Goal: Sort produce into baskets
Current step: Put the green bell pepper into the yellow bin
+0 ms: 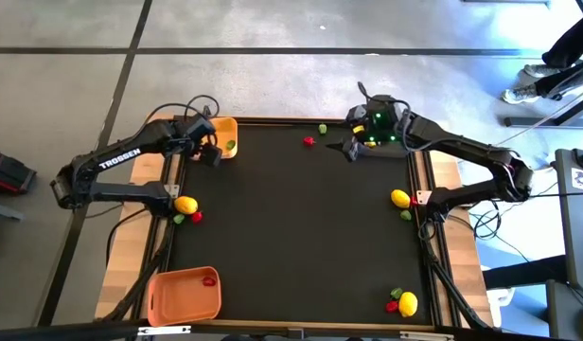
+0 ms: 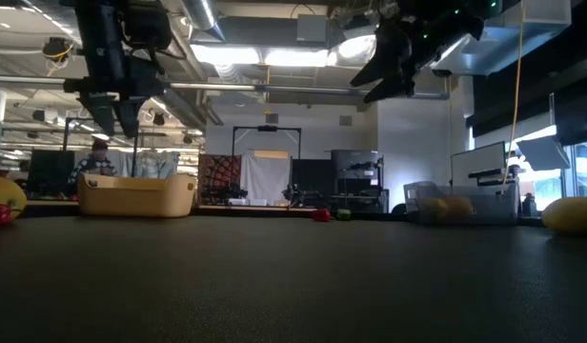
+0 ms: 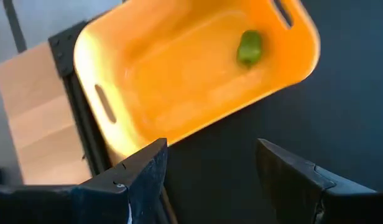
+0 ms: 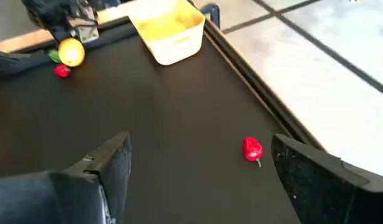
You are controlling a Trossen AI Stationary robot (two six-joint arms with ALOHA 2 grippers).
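**Both claws open and empty above the far side of the bench**

The left claw (image 1: 213,152) hangs above the bench (image 1: 291,237) just beside the yellow basket (image 1: 225,126) at the far left corner. Its fingers (image 3: 138,180) are spread apart and hold nothing. One small green piece (image 3: 249,47) lies inside that basket, near one end wall.

The right claw (image 1: 353,147) hovers over the far right part of the bench, its fingers (image 4: 316,171) also wide apart and empty. A small red piece (image 1: 309,141) lies on the mat near it, and another green piece (image 1: 322,129) sits just beyond that, close to the far edge.

The orange basket (image 1: 168,303) rests at the near left corner with a red piece (image 1: 209,280) in it. The clear basket (image 2: 465,204) stands at the far right, below the right arm, and yellow fruit shows through its wall.

At the left edge a lemon (image 1: 185,204) lies together with a green and a red piece. At the right edge a second lemon (image 1: 400,198) has a green piece beside it. A third lemon (image 1: 407,303) sits at the near right corner with a red and a green piece touching it.
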